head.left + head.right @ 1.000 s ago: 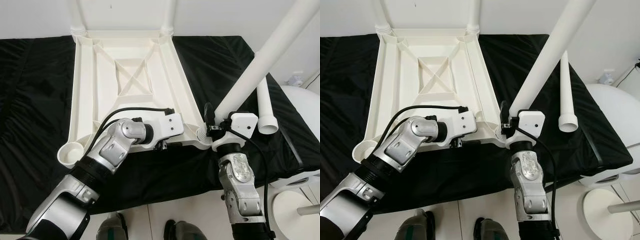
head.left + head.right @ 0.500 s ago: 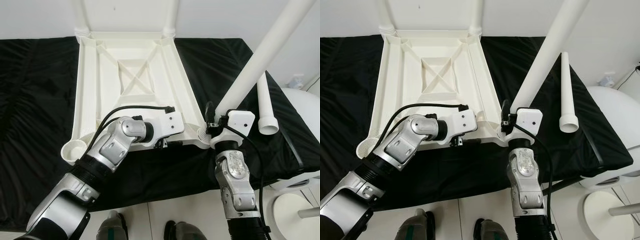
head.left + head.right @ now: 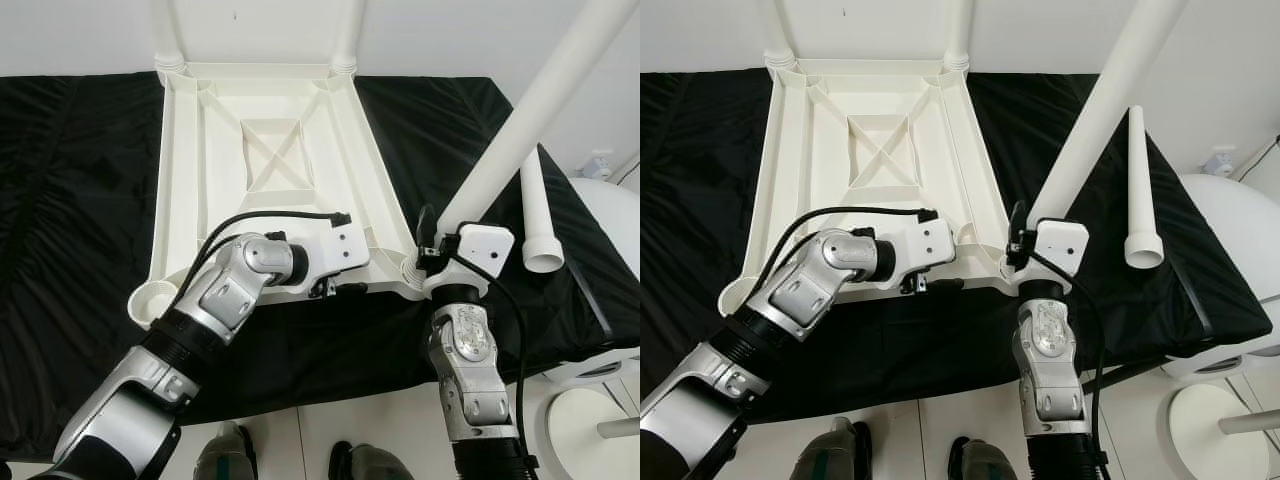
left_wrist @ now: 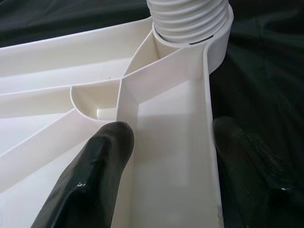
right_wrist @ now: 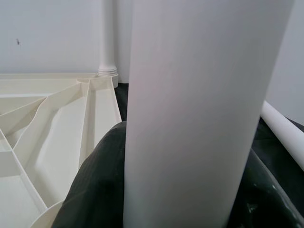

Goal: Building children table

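Observation:
A white plastic tabletop [image 3: 190, 200] lies upside down on a black cloth [image 3: 70, 200]. Two white legs [image 3: 168, 30] [image 3: 350, 25] stand in its far corners. My right gripper [image 3: 432, 255] is shut on a third leg [image 3: 520, 130], which leans up to the right from the near right corner socket [image 3: 412, 275]. In the right wrist view this leg [image 5: 199, 109] sits between both fingers [image 5: 95, 190]. My left gripper [image 3: 335, 288] is shut on the tabletop's near rim; its fingers [image 4: 95, 171] straddle the rim wall [image 4: 166, 142] just before the leg's threaded end [image 4: 190, 19]. The near left socket [image 3: 150, 300] is empty.
A loose fourth leg [image 3: 538, 215] lies on the cloth to the right of the tabletop. A white rounded piece of furniture [image 3: 610, 210] stands beyond the cloth's right edge, with a round white base [image 3: 590, 420] on the floor. My feet [image 3: 225, 460] are at the cloth's near edge.
The tabletop, cloth and wall have shifted a little in the picture, so the camera moved. My right forearm now stands straighter under the leg. Both grips are unchanged.

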Available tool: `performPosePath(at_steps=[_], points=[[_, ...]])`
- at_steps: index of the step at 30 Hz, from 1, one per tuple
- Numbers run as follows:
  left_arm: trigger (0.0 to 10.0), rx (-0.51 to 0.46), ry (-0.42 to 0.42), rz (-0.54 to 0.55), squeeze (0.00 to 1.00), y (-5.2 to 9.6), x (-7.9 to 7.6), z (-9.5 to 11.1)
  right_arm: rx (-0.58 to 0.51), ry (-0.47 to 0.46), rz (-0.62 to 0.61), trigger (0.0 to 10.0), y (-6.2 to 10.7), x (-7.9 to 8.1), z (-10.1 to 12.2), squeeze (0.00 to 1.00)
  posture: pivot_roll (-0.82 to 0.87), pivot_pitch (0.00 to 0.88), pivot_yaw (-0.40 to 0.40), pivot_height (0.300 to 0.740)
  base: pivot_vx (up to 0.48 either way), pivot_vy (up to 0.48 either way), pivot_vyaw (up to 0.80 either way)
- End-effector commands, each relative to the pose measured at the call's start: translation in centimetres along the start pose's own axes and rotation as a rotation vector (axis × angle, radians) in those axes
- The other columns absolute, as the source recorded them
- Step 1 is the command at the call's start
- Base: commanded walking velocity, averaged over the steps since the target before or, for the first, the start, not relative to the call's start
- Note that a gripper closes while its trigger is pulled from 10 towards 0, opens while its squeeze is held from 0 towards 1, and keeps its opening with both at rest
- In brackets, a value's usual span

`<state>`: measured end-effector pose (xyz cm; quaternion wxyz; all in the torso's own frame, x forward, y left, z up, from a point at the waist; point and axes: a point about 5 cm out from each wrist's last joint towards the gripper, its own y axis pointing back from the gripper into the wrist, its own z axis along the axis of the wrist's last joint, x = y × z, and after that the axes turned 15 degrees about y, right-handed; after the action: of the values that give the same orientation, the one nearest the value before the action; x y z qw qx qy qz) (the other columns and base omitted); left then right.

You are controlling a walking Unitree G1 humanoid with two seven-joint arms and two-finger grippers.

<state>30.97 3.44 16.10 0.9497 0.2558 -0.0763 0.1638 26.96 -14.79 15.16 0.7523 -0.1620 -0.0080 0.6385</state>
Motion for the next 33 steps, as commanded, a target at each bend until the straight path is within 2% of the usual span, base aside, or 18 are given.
performPosePath(at_steps=[1,23,24,25,30,31,33], points=[[10.0,-0.001,-0.012,0.012,0.0,0.2,0.3,0.2,0.218,0.065,-0.055,10.0,1.3,-1.8,-4.4,0.0,0.0,0.119,-0.041,0.74,0.0,0.0,0.0],[10.0,-0.008,-0.016,0.006,0.0,0.0,0.1,0.3,0.145,0.052,0.001,10.0,0.9,-1.5,-3.6,0.0,0.0,0.105,-0.046,0.74,0.0,0.0,0.0],[10.0,-0.008,-0.016,0.007,0.0,0.0,0.1,0.3,0.142,0.052,0.004,10.0,0.9,-1.5,-3.6,0.19,0.0,0.106,-0.046,0.74,0.0,0.0,0.0],[10.0,-0.009,-0.016,0.007,0.0,0.0,0.1,0.3,0.133,0.054,0.006,10.0,0.9,-1.5,-3.5,1.0,0.0,0.106,-0.047,0.74,0.0,0.0,0.0],[10.0,-0.009,-0.016,0.007,0.0,0.0,0.1,0.3,0.126,0.055,0.006,10.0,0.9,-1.6,-3.4,1.0,0.0,0.109,-0.047,0.74,0.0,0.0,0.0],[10.0,-0.009,-0.015,0.007,0.0,0.0,0.1,0.3,0.122,0.045,0.02,10.0,0.9,-1.5,-3.3,0.0,-0.01,0.11,-0.048,0.74,0.0,0.0,0.0],[10.0,-0.01,-0.014,0.007,0.0,0.0,0.1,0.3,0.117,0.038,0.031,10.0,0.9,-1.4,-3.2,0.0,-0.01,0.11,-0.048,0.74,0.0,0.0,0.0]])
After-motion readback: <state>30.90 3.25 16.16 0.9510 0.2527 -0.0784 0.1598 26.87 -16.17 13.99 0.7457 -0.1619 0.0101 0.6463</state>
